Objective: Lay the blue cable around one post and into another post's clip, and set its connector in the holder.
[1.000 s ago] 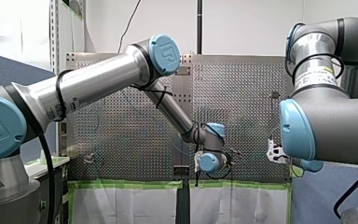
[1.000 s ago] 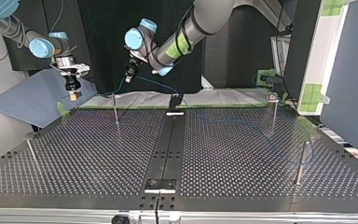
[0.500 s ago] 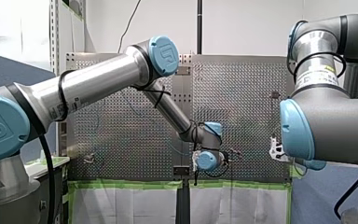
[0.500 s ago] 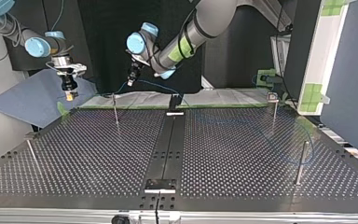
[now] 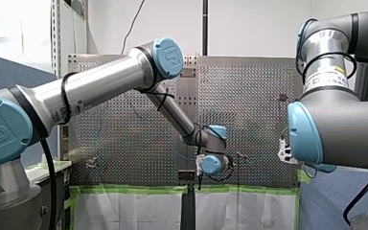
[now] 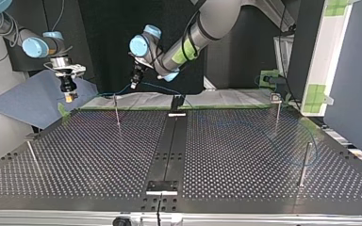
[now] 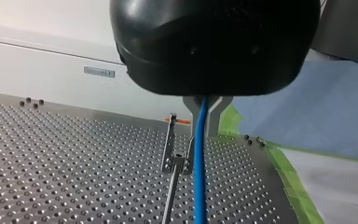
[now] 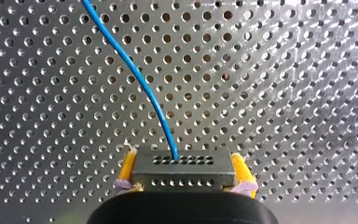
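Note:
In the left wrist view my left gripper (image 7: 202,130) has its metal fingers shut on the blue cable (image 7: 199,186), which hangs down just beside a thin post with a clip (image 7: 170,156). In the top view this gripper (image 6: 135,84) hovers over the far edge of the table, a little to the right of that post (image 6: 116,109). My right gripper (image 8: 184,171) has its yellow pads shut on the grey connector (image 8: 184,161), and the cable (image 8: 135,77) runs out of the connector's top. It hangs at the top view's far left (image 6: 68,96), past the table's corner.
Three more posts stand on the perforated table (image 6: 75,155): near left (image 6: 32,157), far right (image 6: 277,113), near right (image 6: 304,165), where the cable loops. A black rail (image 6: 172,146) runs down the middle with a black fixture at each end (image 6: 176,102) (image 6: 161,186).
My left gripper has carried the cable slightly toward the top view's right, nearer the post. My right gripper has drifted a little toward that view's left with the connector.

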Robot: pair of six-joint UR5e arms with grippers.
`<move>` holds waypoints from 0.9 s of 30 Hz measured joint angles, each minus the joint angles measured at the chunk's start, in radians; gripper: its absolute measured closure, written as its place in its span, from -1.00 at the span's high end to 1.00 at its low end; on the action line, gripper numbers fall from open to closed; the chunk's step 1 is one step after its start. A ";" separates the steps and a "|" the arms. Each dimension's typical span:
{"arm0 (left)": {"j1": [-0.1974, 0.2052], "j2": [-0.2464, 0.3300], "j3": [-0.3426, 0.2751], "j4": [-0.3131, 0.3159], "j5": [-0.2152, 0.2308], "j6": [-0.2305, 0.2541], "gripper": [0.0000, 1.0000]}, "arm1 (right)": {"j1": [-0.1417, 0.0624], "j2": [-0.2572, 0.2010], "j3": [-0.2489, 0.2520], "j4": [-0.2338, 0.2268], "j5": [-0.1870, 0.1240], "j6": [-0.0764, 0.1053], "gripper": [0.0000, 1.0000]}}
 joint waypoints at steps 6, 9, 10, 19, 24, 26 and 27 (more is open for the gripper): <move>0.002 0.000 0.000 -0.001 0.000 0.000 -0.98 | 0.000 0.000 0.003 -0.003 -0.006 0.001 -1.00; 0.006 0.000 0.001 -0.001 0.001 -0.001 -0.98 | 0.000 -0.001 0.003 -0.004 -0.007 0.001 -1.00; 0.007 0.000 0.001 -0.001 0.001 -0.001 -0.98 | -0.001 -0.001 0.003 -0.005 -0.007 0.002 -1.00; 0.008 0.000 0.001 -0.013 0.002 0.008 -0.98 | -0.005 -0.002 0.003 -0.016 -0.008 0.017 -1.00; -0.001 0.000 0.001 -0.033 0.003 0.014 -0.98 | -0.005 -0.002 0.003 -0.017 -0.009 0.018 -1.00; -0.003 0.001 0.001 -0.037 0.003 0.015 -0.98 | -0.005 -0.003 0.003 -0.017 -0.009 0.018 -1.00; -0.002 0.001 0.001 -0.038 0.003 0.015 -0.98 | -0.005 -0.003 0.003 -0.017 -0.009 0.018 -1.00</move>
